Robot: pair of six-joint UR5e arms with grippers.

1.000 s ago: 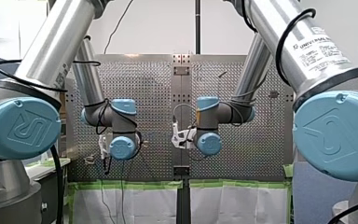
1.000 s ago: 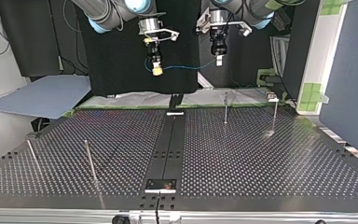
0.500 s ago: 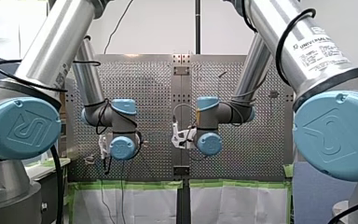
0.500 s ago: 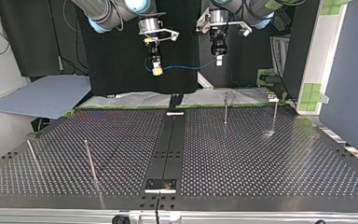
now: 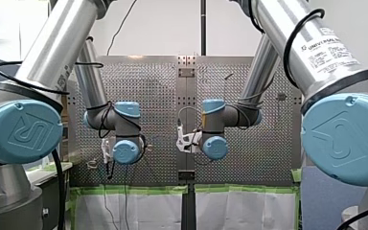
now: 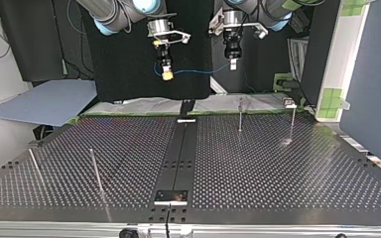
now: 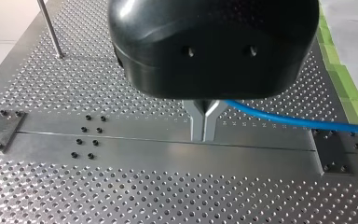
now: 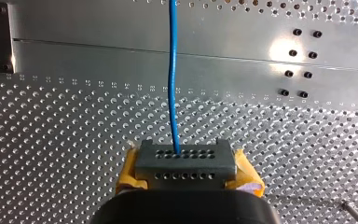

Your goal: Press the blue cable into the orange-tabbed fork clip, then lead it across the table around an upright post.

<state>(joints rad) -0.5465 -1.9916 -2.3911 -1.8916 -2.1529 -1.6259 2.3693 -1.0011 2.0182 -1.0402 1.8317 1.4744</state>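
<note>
Left claw (image 7: 204, 122) and right claw (image 8: 186, 158), each pinched shut on the cable (image 6: 198, 71), hold it strung between them high over the desk's (image 6: 278, 173) arm-side edge; should the arms draw apart on the way down, the short span could pull free of a grip.

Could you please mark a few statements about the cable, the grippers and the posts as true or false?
1. The blue cable spans from my left gripper to my right gripper, above the table. True.
2. My right gripper has yellow pads. True.
3. The blue cable is wound around one of the posts. False: it hangs in the air, clear of them all.
4. My left gripper is open and empty. False: its metal fingers are shut on the blue cable.
5. Only one post stands on the table. False: the top view shows four.
</note>
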